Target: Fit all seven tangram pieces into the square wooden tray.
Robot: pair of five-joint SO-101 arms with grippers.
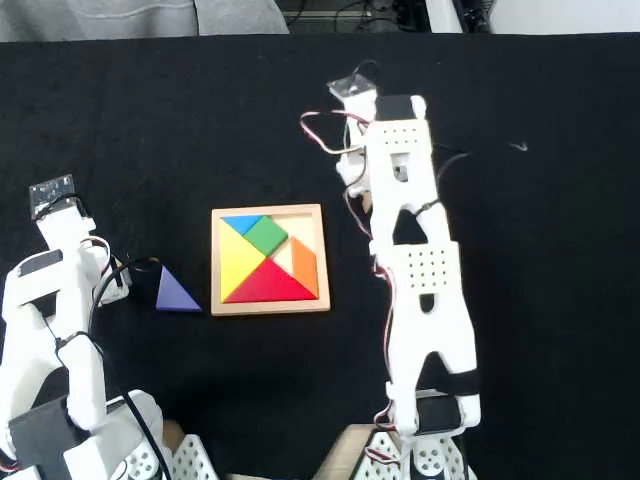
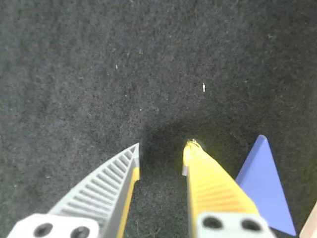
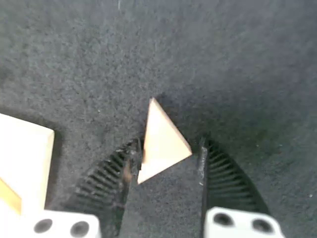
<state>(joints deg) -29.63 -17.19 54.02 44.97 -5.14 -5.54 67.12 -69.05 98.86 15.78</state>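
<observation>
While your right gripper (image 3: 168,145) straddles the pale triangle (image 3: 161,141), not quite closed, the left gripper (image 2: 163,145) gapes empty; pinch, then carry left to the tray (image 1: 270,309).

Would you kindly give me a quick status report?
Left gripper open, empty, beside violet triangle. Right gripper around pale triangle, next to tray. No obstruction seen.

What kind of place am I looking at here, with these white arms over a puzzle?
Probably a robotics lab bench: two white arms with exposed wiring stand at a table draped in black cloth, a wooden puzzle tray between them, loose cables behind.
</observation>
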